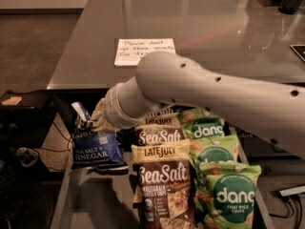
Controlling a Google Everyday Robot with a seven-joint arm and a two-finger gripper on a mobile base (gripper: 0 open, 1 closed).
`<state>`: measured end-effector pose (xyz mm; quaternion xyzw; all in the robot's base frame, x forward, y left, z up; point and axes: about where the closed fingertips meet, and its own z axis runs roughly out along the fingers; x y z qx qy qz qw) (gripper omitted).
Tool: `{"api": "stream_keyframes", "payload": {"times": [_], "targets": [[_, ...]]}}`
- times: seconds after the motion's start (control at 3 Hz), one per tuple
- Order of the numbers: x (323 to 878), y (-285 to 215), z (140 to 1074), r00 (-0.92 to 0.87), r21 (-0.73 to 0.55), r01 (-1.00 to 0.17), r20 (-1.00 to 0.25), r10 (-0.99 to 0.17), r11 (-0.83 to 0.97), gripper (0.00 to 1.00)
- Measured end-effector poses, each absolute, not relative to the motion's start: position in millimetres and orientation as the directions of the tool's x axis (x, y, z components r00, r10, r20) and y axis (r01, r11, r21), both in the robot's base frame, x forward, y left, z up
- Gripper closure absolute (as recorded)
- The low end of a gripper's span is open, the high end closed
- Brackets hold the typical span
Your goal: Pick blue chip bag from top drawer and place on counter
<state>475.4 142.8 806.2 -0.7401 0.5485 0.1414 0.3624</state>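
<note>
Presently we find the end effector (88, 120) at the left rear of the top drawer (90, 199), pinching the upper edge of the blue chip bag (97, 149). The bag hangs upright just beside the Late July bags (162, 175). Bare drawer floor lies in front of it. The bench (95, 56) front edge sits close above, with open surface around the note (143, 49).

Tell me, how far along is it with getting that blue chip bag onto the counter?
Grasp looks done: the gripper, at the back left of the top drawer, has its fingers closed on the top edge of the blue chip bag. In hand: the bag hangs upright from it, below the counter. Left: lifting it and setting it up there.
</note>
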Motion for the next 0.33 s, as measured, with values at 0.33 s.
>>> {"api": "stream_keyframes", "payload": {"times": [0.33], "targets": [[488.8,123.3,850.4,0.374,-0.378,-0.913,-0.626,-0.685,-0.153,1.0]]}}
